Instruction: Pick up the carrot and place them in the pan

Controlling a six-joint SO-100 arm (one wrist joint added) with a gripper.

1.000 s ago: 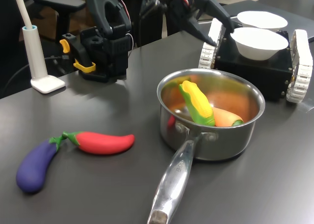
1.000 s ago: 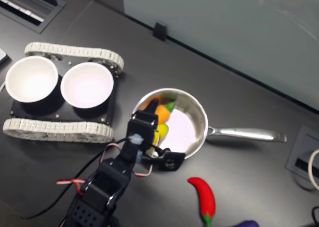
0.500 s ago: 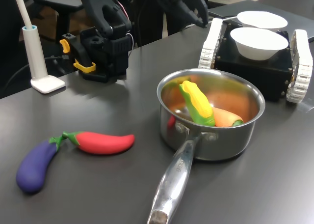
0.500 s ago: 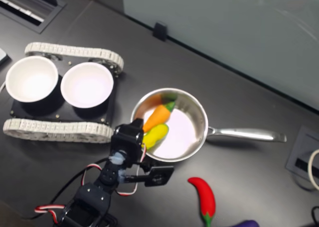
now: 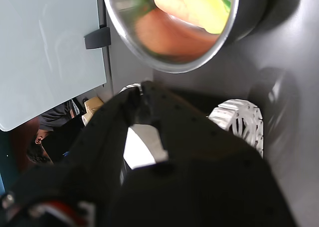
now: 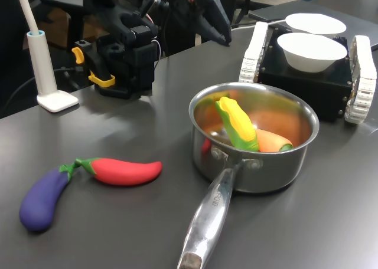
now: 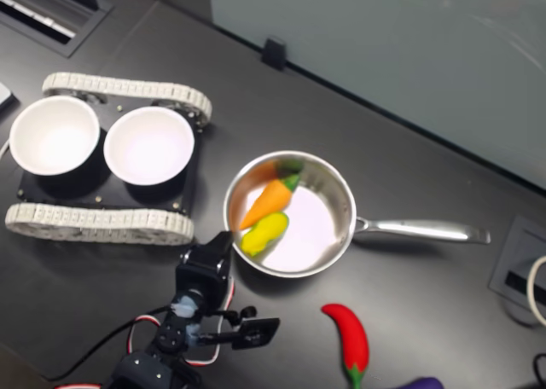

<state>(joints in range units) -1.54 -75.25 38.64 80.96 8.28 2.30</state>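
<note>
The carrot is lying inside the pan in the wrist view, w/ the corn touching it, so I am judging the placing as done; nothing of the task is remaining except maybe parking the arm. The gripper is filling most of this pic as a dark mass, not over the pan, and I cannot tell how far it is open; nothing orange is showing in it.

In the first exterior view the carrot is resting on the pan bottom, the corn leaning over it. The chili and eggplant are lying on the table, well apart from the pan. The gripper is hanging high near the arm base, pointing down twd the pan.

In the second exterior view the carrot is sitting in the pan beside the corn. The arm is folded, the gripper just outside the pan rim, apparently holding nothing.
</note>
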